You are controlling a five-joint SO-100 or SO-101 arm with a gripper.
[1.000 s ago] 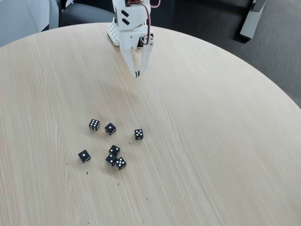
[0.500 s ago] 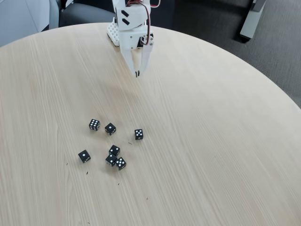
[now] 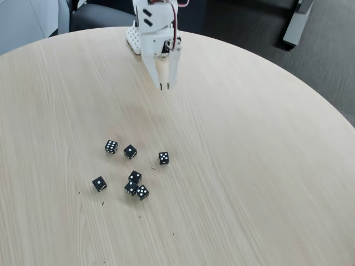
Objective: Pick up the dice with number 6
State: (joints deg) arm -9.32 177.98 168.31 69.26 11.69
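Jaws (image 3: 165,86) slightly parted, empty, well apart from dice with number 6 (image 3: 111,146) on table (image 3: 249,166).

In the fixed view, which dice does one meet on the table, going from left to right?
One-pip die → dice with number 6 → five-pip die. The four dice between the last two overlap in left-right position, so I leave them out.

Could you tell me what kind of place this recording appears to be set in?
Probably an office or meeting room: a round pale wood-grain table, dark carpet-like flooring beyond it, and what looks like a chair at the far edge.
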